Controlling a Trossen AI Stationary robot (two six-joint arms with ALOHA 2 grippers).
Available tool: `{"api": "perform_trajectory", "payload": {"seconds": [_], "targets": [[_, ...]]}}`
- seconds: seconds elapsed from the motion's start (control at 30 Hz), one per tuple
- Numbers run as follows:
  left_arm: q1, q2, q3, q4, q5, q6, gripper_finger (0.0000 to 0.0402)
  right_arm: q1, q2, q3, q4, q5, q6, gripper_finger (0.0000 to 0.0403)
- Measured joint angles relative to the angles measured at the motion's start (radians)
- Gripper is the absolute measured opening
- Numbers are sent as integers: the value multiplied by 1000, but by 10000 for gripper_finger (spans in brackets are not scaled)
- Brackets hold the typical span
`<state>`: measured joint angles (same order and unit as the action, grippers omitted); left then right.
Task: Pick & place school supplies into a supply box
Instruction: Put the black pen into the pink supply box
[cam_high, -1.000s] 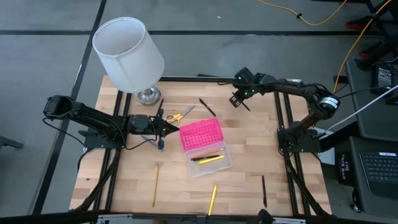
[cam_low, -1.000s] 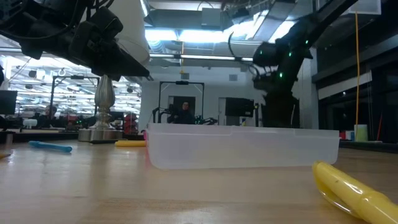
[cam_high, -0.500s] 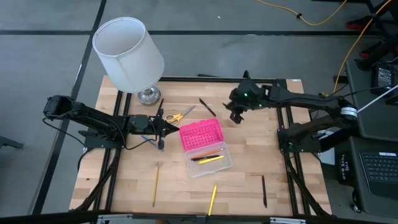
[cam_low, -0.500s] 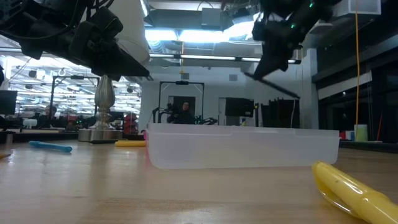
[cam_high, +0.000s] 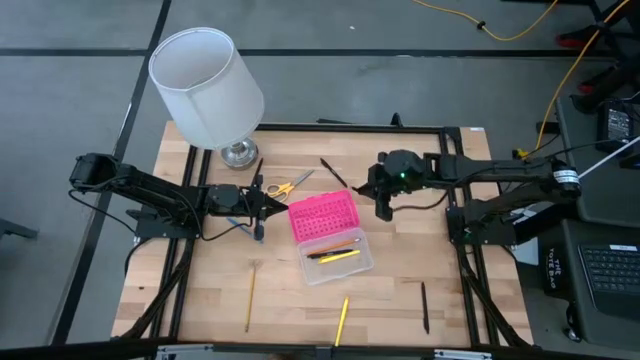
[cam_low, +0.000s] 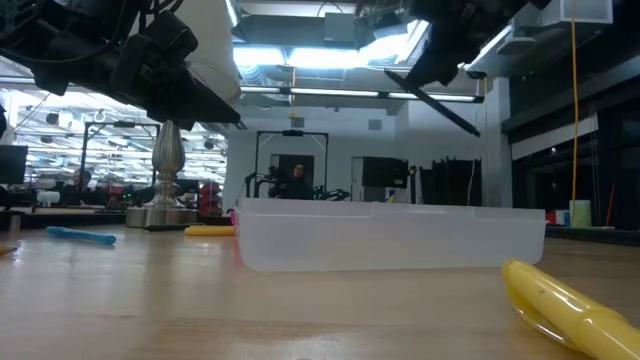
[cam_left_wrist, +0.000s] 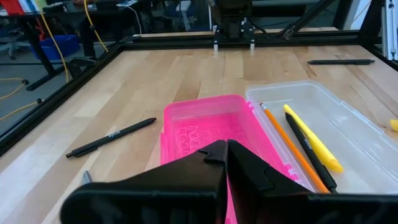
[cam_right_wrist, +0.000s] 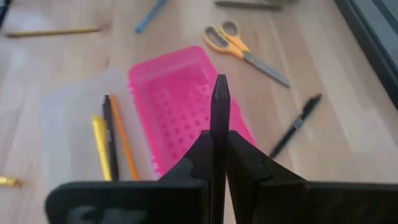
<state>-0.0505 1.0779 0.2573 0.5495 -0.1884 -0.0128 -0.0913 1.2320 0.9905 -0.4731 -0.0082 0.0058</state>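
Shifted since the earlier frame: right gripper (cam_high: 386, 203) carried from the table's far edge toward centre, now above bare wood at about 3 o'clock of the pink lid (cam_high: 322, 216). Fingers pinched on a black pen (cam_right_wrist: 219, 109), its tip projecting forward past them toward the lid in the right wrist view. In the low view, pen (cam_low: 432, 96) held high and tilted, well above the supply box (cam_low: 390, 237). Judged: transport in hand, release over the clear base (cam_high: 340, 261) yet to come.

Left gripper (cam_high: 258, 205) waiting at 9 o'clock of the lid, fingers fully closed, nothing held.

Box open; lid lying flat, touching the base at its 12 o'clock side. Inside the base: yellow pen (cam_left_wrist: 313, 139), black pen (cam_left_wrist: 311, 153), orange pencil (cam_left_wrist: 291, 149), side by side lengthwise.

Outstanding on the table: scissors (cam_high: 283, 186), blue pen (cam_low: 80, 236), several pencils and pens.
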Motion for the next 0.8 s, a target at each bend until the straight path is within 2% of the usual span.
{"api": "perform_trajectory", "payload": {"seconds": [0.37, 0.6, 0.8], "targets": [[0, 0, 0, 0, 0, 0, 4, 188, 61, 1, 117, 34, -60, 27], [0, 0, 0, 0, 0, 0, 4, 302, 204, 1, 250, 33, -70, 27], [0, 0, 0, -2, 0, 0, 4, 342, 345, 1, 337, 34, -60, 27]]}}
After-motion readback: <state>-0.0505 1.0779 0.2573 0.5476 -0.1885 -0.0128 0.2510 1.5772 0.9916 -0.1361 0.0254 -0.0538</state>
